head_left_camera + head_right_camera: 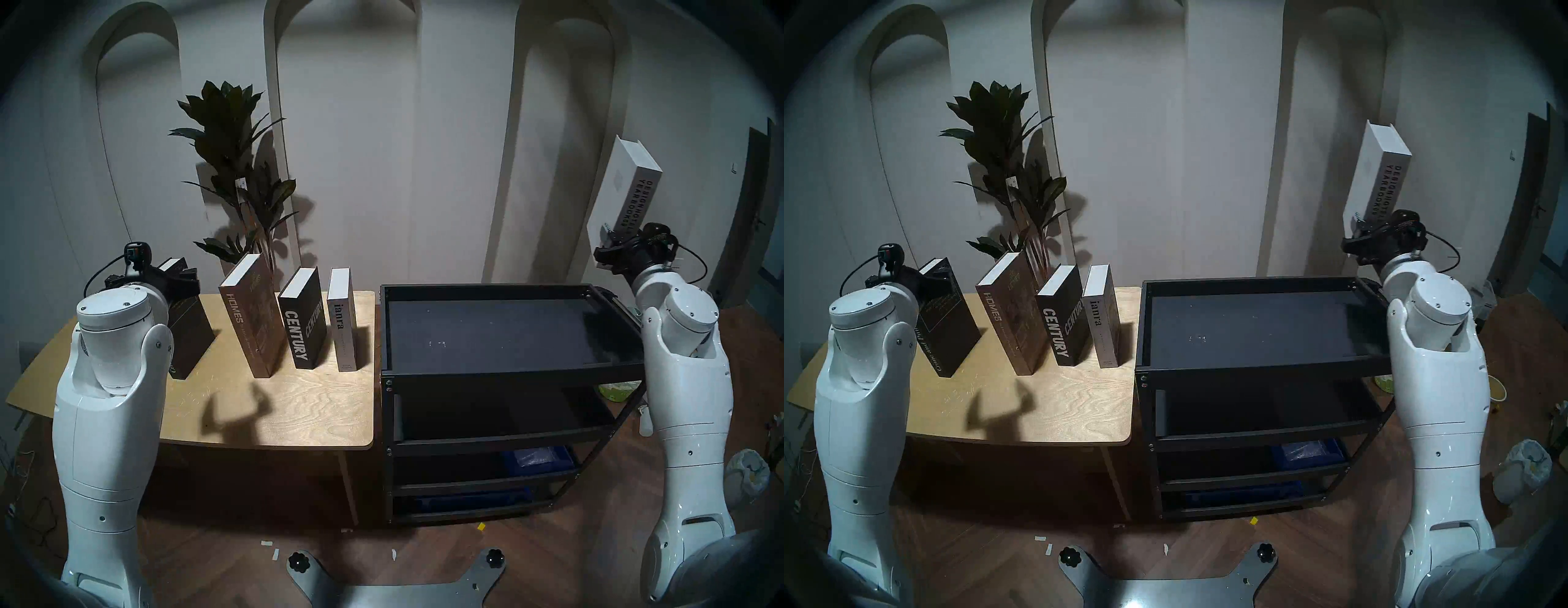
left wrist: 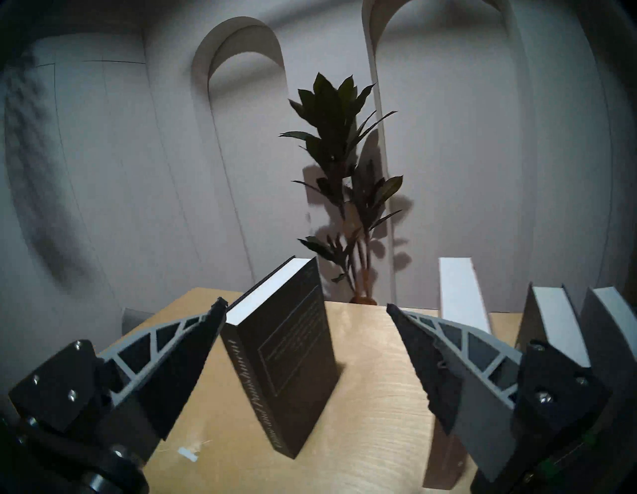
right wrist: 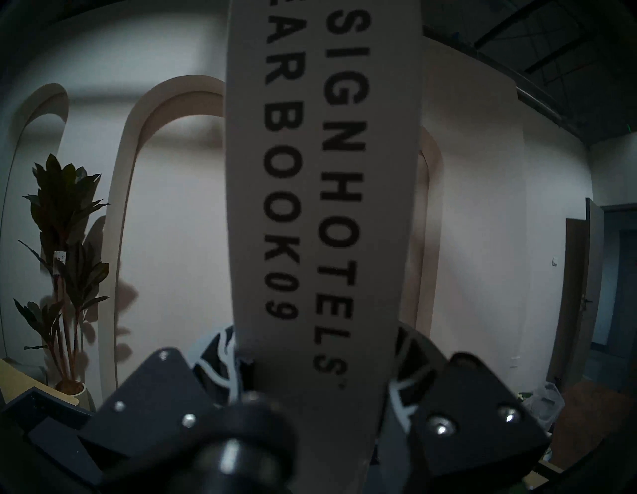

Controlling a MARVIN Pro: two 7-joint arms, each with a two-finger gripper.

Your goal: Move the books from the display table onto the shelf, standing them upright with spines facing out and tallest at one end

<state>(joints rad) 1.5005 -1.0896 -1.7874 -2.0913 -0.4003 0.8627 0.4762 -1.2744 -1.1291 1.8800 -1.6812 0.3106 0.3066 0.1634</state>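
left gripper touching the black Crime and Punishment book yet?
Apart. In the left wrist view the left gripper stands open around the black book; table shows between the right finger and the cover, and a thin gap at the left fingertip.

**Camera placement**

The tabletop [image 1: 297, 407] and shelf [image 1: 509, 373] are seen from above by both head views, nearly alike. The black book [image 2: 289, 372] is faced closely and roughly level by the left wrist view. The white book [image 3: 324, 207], filling the right wrist view, is seen very near; the plant [image 3: 65, 241] is shared by all.

Worktop [image 1: 297, 407] pale plywood with wavy grain; shelf [image 1: 509, 375] black; HOMES book [image 1: 254, 322] brown; CENTURY book [image 1: 303, 327] black with white lettering
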